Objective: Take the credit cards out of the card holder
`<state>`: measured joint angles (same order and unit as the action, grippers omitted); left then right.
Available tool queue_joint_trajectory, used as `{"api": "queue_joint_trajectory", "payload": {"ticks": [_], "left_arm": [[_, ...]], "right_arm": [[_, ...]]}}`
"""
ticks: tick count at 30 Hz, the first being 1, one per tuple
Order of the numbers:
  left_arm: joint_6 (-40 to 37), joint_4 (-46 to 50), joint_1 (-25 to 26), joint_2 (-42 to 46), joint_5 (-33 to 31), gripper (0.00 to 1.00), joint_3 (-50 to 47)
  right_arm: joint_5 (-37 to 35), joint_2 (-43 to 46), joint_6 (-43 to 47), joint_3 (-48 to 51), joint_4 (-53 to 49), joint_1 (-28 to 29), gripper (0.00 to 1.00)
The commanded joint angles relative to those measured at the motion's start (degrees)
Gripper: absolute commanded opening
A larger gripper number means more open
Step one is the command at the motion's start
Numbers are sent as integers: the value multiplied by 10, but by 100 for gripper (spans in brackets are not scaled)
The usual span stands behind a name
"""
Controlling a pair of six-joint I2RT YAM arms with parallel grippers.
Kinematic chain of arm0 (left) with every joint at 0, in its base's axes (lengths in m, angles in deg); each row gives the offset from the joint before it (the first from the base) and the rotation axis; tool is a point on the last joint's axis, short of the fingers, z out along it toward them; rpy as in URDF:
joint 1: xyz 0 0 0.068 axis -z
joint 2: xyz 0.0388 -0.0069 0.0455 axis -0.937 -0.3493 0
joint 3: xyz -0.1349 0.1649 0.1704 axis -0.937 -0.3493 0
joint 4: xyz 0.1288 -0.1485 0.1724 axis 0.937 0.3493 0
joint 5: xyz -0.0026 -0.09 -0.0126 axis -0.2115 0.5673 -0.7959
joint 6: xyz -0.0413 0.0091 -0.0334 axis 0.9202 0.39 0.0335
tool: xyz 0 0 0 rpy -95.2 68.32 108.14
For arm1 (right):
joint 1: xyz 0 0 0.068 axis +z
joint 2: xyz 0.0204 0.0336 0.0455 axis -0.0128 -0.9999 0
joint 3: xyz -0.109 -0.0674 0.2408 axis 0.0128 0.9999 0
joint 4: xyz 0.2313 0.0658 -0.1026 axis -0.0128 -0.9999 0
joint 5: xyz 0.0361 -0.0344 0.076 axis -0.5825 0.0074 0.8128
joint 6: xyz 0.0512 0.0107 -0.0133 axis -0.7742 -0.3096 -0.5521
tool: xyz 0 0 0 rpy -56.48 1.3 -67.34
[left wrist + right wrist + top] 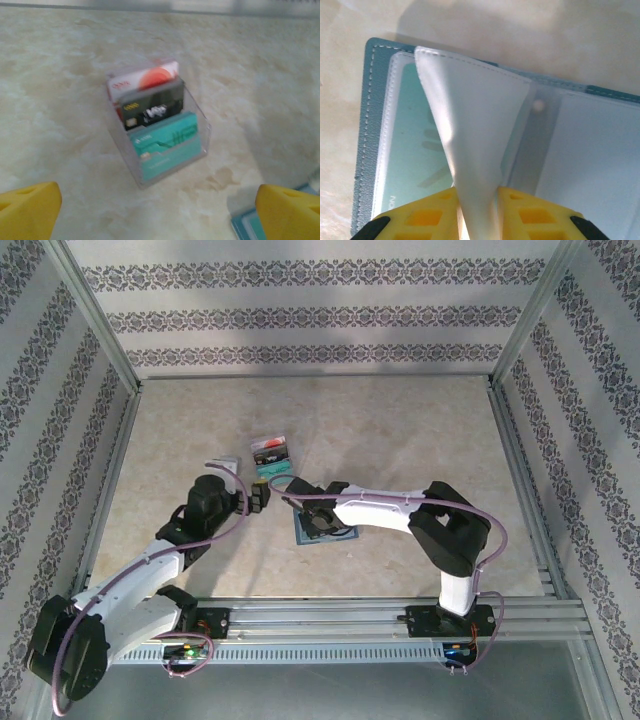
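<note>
Nearest, right gripper [478,204] part open around a limp, translucent pocket leaf [470,115] of the card holder [369,125], open flat on the table [400,440]; pale teal card [412,150] in the pocket beside it, judged light, stiff and slick, best pinched at the pocket mouth. Beyond, left gripper [160,212] spread wide, empty. Farthest, three credit cards [150,107] upright in a clear box [197,122].

Overhead view was evenly lit and kinda soft, bright but flat, with just faint shadows on the pale table [400,430]. Left wrist cam was blurry all over, so the print on the credit cards [152,107] in the clear box [197,120] came out smeared and unreadable. Right wrist cam was sharper, but the card holder [470,125] had its raised clear page blown out near white by glare.
</note>
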<state>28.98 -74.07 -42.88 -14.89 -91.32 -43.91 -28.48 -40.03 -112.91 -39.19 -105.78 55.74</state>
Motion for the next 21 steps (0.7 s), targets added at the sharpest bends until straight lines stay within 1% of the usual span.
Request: {"api": "queue_joint_trajectory", "payload": {"ticks": [1, 6, 10, 18, 21], "left_arm": [[-30, 39, 48, -13, -84, 99, 12], [8, -1, 96, -51, -75, 99, 6], [25, -20, 116, -84, -68, 99, 11], [11, -15, 158, -133, -89, 99, 30], [12, -20, 172, -147, -95, 99, 31]], "right_arm": [[-50, 34, -5, 18, -19, -11, 27], [-65, 52, -12, 48, -17, -29, 28], [-68, 64, -15, 64, -14, -38, 29], [-72, 97, -25, 102, -3, -52, 29], [-79, 113, -28, 114, -3, -57, 32]]}}
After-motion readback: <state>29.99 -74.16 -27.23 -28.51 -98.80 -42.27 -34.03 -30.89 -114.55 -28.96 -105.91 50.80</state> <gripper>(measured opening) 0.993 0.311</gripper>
